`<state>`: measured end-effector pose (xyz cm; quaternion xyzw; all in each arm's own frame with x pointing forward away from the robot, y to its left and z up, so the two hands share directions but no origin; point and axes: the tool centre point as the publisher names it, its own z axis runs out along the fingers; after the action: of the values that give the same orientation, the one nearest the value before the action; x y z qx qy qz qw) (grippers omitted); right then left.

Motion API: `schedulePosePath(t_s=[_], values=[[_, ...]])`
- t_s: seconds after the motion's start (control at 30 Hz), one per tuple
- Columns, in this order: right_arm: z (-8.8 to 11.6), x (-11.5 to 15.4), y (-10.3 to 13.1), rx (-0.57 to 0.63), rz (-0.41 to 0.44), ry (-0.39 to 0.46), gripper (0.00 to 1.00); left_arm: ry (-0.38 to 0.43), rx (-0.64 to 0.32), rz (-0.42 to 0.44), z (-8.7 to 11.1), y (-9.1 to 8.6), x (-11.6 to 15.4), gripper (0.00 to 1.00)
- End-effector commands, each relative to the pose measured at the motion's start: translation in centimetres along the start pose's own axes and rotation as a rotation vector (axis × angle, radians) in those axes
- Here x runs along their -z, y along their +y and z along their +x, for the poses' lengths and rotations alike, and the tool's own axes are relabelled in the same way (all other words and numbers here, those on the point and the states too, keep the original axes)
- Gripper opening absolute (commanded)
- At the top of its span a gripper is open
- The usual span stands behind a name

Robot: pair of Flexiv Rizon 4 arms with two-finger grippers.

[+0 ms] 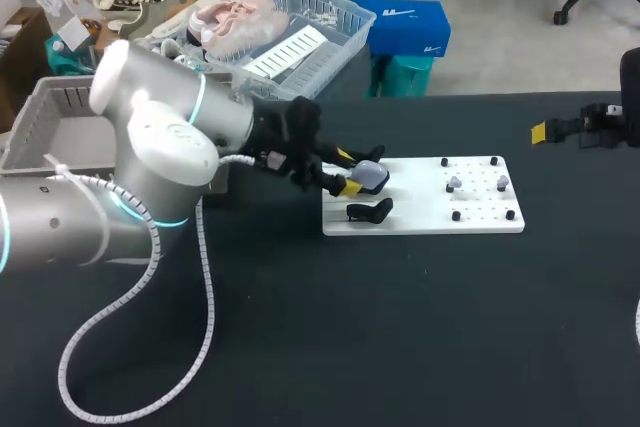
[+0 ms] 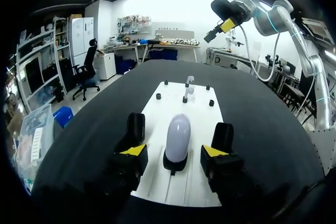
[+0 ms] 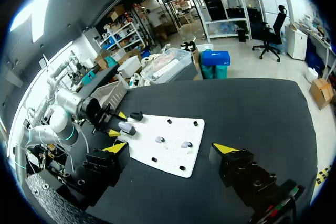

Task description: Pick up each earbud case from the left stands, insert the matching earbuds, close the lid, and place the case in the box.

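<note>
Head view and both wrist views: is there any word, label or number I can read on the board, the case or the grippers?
None readable: the white board, the earbud case, the left gripper and the right gripper show no legible text.

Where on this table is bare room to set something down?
The black tabletop in front of the white pegged board is bare. Crowded: the board's left end, where the left gripper flanks the lavender earbud case.

Robotics lab, judging by a black counter (image 1: 400, 327) bearing a white pegged fixture plate (image 1: 420, 215), flanked by cabled left arm (image 1: 150, 147) and right arm (image 2: 278, 17).
</note>
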<state>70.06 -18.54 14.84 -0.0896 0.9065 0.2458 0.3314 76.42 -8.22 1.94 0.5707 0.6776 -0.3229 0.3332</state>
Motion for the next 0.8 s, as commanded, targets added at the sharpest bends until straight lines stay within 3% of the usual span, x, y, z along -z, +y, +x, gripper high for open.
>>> schedulePosePath(t_s=[0.03, 0.8], values=[[-0.02, 0.01, 0.01, 0.0, 0.0, 0.0, 1.0, 0.008, 0.008, 0.005, -0.17, 0.26, -0.27, 0.58], [-0.02, 0.01, 0.01, 0.0, 0.0, 0.0, 1.0, 0.019, 0.02, -0.005, -0.38, -0.01, -1.14, 0.54]])
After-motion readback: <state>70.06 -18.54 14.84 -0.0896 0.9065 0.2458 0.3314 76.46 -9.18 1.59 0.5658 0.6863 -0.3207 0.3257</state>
